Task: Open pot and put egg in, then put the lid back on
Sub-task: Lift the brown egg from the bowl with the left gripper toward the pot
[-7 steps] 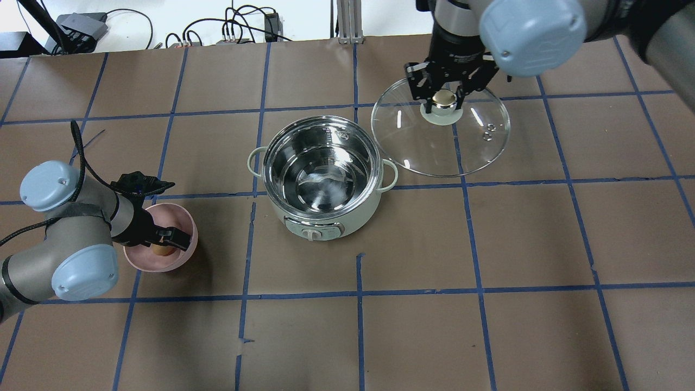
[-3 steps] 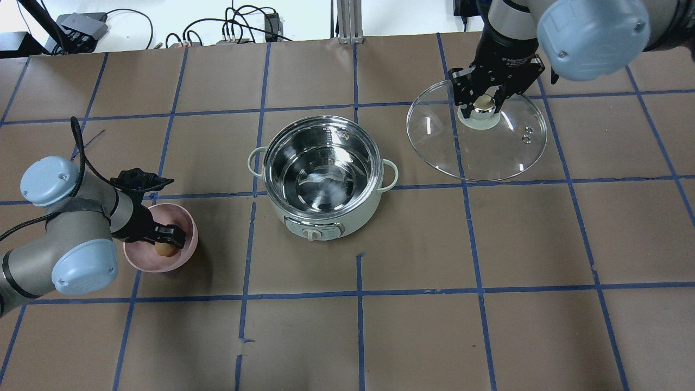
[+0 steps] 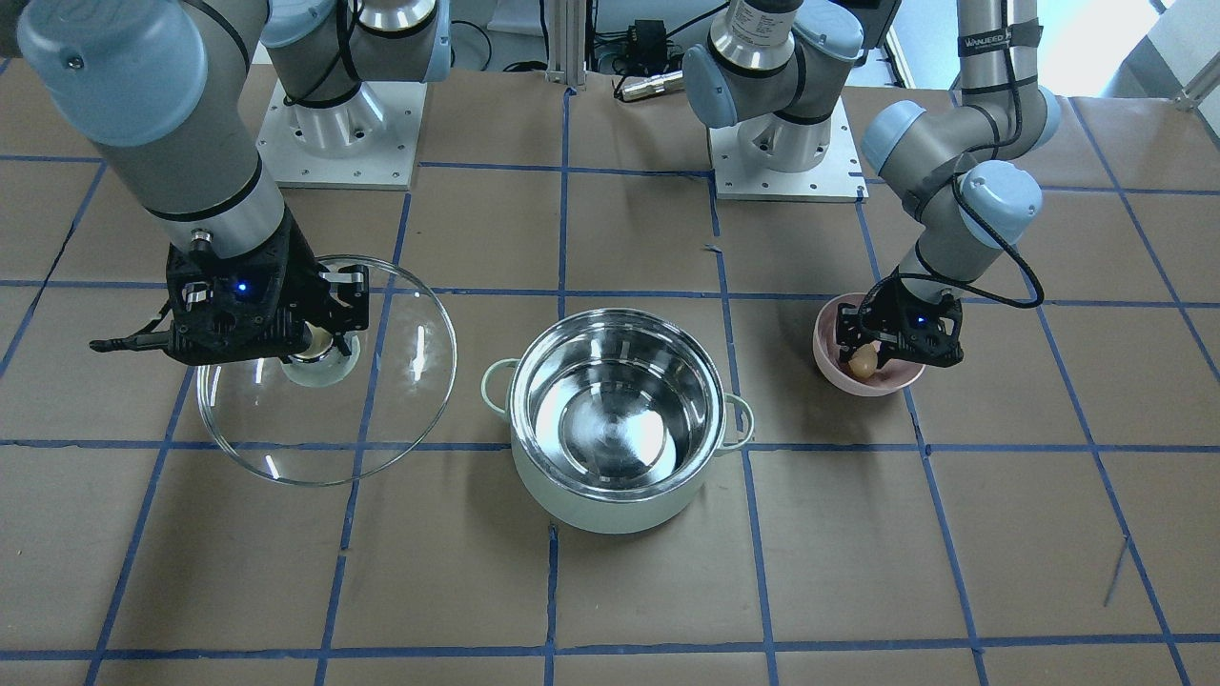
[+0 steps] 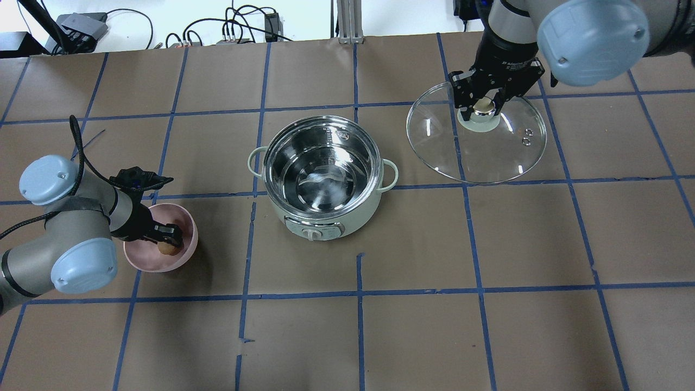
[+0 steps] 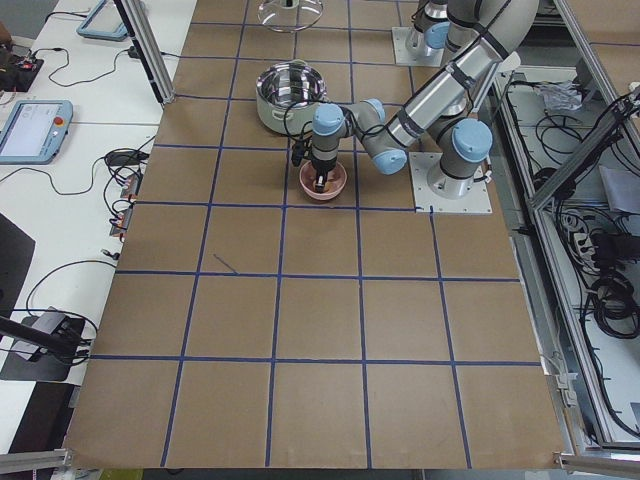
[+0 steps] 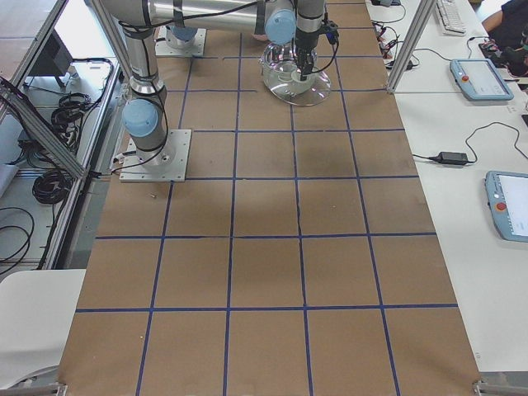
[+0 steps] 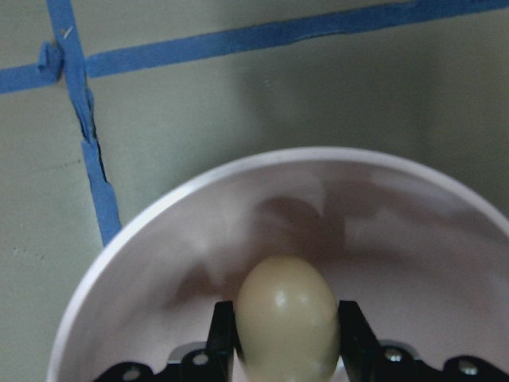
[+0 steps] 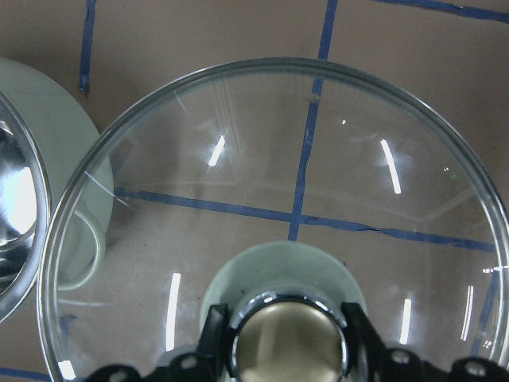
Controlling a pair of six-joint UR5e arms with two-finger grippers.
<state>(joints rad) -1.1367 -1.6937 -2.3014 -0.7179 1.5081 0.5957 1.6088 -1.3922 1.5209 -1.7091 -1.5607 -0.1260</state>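
Observation:
The mint-green pot stands open in the middle of the table, its steel inside empty; it also shows in the front view. My right gripper is shut on the brass-capped knob of the glass lid and holds it to the pot's right. The lid's rim hangs well clear of the table. My left gripper reaches into the pink bowl. Its fingers sit against both sides of the tan egg at the bowl's bottom.
The pink bowl stands on the table about one grid square to the pot's left. The table is brown paper with blue tape grid lines. The arm bases are bolted along the robot's edge. Cables lie beyond the far edge.
My right arm carried the lid further right, away from the pot, then nearly stopped. My left gripper's fingers closed in around the egg in the bowl.

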